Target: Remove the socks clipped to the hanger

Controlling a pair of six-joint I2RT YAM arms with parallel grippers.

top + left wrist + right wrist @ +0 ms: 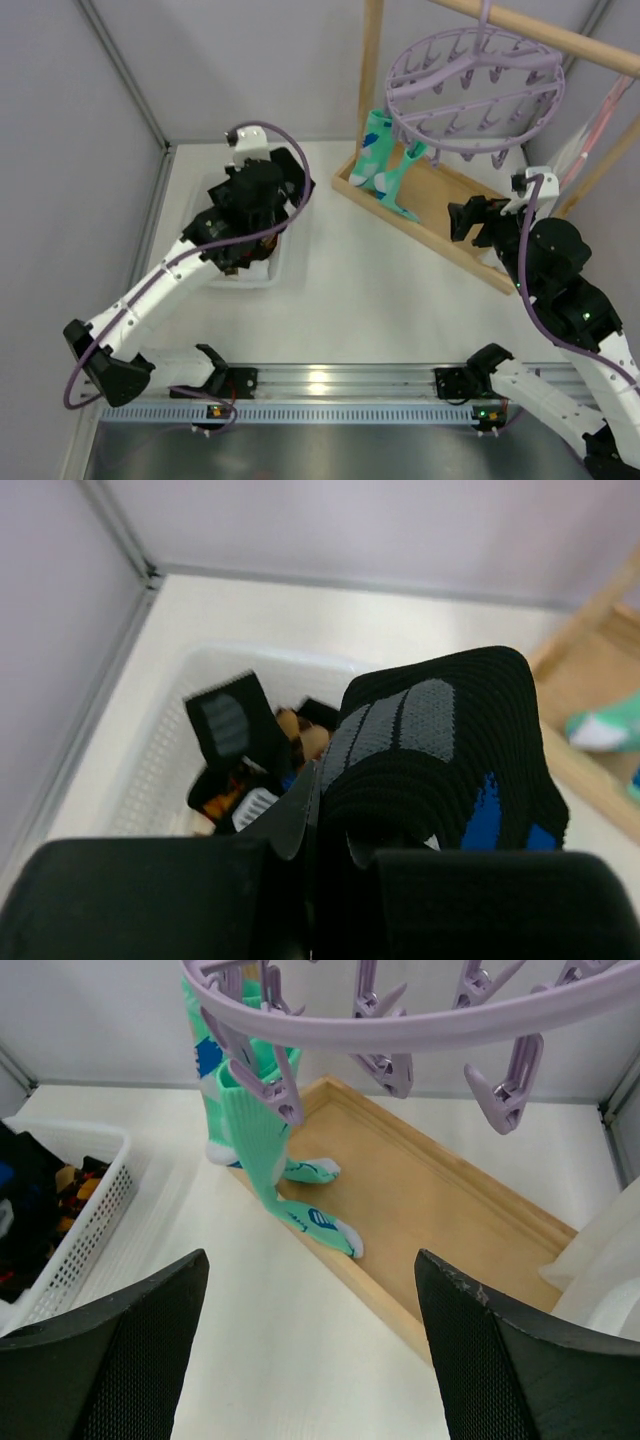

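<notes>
Two mint-teal socks [255, 1150] hang clipped to the round lavender hanger [420, 1032].

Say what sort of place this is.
Probably a lab test cell staged for laundry, not a home: plain grey panels wall in a white table, two robot arms are bolted to a rail, and a lavender clip hanger hangs from a bare wooden rack.

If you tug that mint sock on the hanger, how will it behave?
Probably floppy: the mint sock hangs limp, foot bent sideways on the wooden base. Likely light: one peg holds it. The hanger, dangling, may swing.
</notes>
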